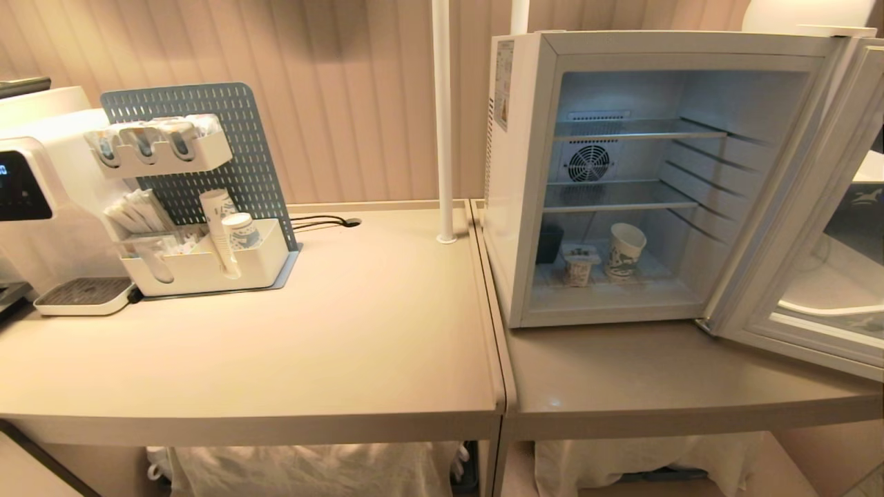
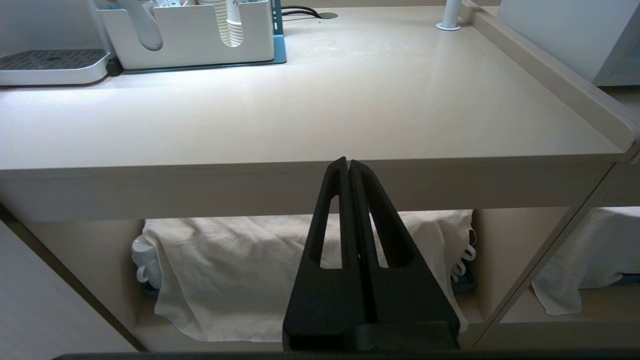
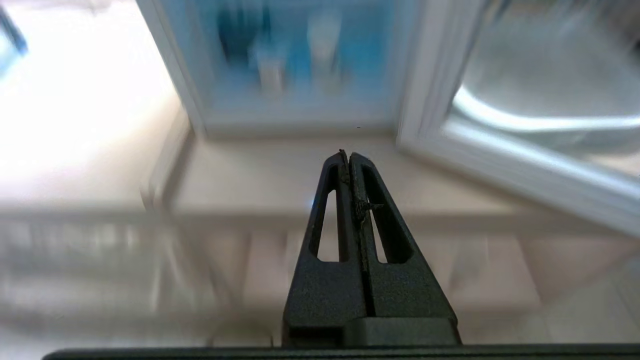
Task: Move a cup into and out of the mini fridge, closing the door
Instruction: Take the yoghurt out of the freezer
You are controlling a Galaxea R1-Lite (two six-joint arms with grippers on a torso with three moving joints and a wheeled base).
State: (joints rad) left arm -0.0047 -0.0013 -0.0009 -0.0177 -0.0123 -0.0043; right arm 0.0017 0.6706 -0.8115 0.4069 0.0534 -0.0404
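Note:
The white mini fridge (image 1: 525, 179) stands on the right table with its door (image 1: 808, 228) swung wide open to the right. The cup (image 1: 625, 251), white paper with a blue-green print, stands upright on the fridge floor. Neither arm shows in the head view. My right gripper (image 3: 348, 155) is shut and empty, held in front of the table edge and pointing at the open fridge (image 3: 300, 65); the cup (image 3: 324, 45) is a blurred shape inside. My left gripper (image 2: 348, 162) is shut and empty, low before the left table's front edge.
A small foil-lidded pot (image 1: 579, 266) stands left of the cup and a dark box (image 1: 549, 245) sits further left. On the left table are a water dispenser (image 1: 34, 200), an organiser (image 1: 207, 262) with stacked paper cups (image 1: 217, 228), and a white pole (image 1: 442, 117).

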